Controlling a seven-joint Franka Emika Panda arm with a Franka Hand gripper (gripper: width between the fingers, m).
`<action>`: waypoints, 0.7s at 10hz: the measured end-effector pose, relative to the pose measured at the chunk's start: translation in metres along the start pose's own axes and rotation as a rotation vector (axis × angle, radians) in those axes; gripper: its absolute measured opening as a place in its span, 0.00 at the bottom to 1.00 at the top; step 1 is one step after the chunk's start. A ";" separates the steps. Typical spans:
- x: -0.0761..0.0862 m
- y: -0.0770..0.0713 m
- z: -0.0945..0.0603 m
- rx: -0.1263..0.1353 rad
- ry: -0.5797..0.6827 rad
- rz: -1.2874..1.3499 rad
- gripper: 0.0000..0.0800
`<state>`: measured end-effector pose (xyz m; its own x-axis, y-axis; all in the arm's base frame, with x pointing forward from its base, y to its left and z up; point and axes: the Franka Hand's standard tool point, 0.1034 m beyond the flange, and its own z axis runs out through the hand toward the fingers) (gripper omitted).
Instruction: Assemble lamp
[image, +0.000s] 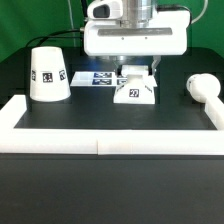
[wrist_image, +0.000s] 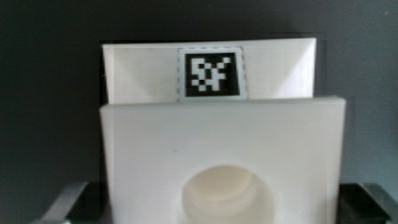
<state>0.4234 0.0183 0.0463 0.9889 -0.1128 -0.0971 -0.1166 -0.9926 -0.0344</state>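
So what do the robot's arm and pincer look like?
The pincer has a wide, boxy white body with rounded corners. Its fingers look dark grey. Above it, the arm shows only a round, shiny grey wrist part and a white part with a dark panel, and the rest is out of the picture. I can't make out any markings on it.

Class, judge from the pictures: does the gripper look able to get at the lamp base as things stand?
Probably yes: the gripper hangs right above the base, with shade and bulb well off to the sides.
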 end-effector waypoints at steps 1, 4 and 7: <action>0.000 0.000 0.000 0.000 0.000 0.000 0.67; 0.027 -0.012 -0.003 0.006 0.018 -0.016 0.67; 0.066 -0.029 -0.006 0.014 0.057 -0.036 0.67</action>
<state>0.4926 0.0392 0.0473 0.9961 -0.0796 -0.0391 -0.0815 -0.9954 -0.0509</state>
